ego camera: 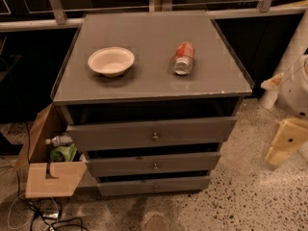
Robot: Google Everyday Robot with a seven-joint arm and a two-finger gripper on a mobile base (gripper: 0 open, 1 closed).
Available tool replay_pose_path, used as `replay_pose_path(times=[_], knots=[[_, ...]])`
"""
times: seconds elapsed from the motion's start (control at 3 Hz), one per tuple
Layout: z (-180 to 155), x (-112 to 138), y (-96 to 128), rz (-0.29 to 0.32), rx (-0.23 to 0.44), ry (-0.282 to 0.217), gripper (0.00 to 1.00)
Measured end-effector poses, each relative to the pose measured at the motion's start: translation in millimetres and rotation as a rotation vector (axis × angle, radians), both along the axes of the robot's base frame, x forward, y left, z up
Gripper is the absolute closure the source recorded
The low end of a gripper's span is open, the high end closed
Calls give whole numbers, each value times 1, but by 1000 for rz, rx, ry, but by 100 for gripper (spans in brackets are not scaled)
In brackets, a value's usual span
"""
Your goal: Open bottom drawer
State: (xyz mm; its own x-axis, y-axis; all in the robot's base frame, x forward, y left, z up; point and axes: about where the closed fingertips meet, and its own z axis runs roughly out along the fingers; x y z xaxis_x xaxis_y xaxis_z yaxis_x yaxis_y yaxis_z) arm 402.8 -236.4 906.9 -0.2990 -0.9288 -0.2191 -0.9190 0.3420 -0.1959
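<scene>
Gripper: a cream-coloured gripper (284,142) is seen at the right edge, beside the grey three-drawer cabinet (226,85) and above the speckled floor (250,206).
Gripper state: it cannot be told from this view.
Bottom drawer: the slim grey bottom drawer (130,186) with a small round metal knob (155,187) is found left of and below the gripper, well apart.
Cabinet top: a white round bowl (111,60) and a red can (183,58) lying on its side are set up and left of the gripper.

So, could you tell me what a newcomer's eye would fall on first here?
A grey cabinet fills the middle, with a white bowl and a red can lying on its side on top. The gripper hangs at the right edge, clear of the bottom drawer; a cardboard box sits left.
</scene>
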Motion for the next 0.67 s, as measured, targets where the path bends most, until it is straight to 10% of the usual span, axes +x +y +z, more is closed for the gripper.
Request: replay_pose_path(times=[0.67], knots=[[-50, -18, 0, -18, 53, 75, 0]])
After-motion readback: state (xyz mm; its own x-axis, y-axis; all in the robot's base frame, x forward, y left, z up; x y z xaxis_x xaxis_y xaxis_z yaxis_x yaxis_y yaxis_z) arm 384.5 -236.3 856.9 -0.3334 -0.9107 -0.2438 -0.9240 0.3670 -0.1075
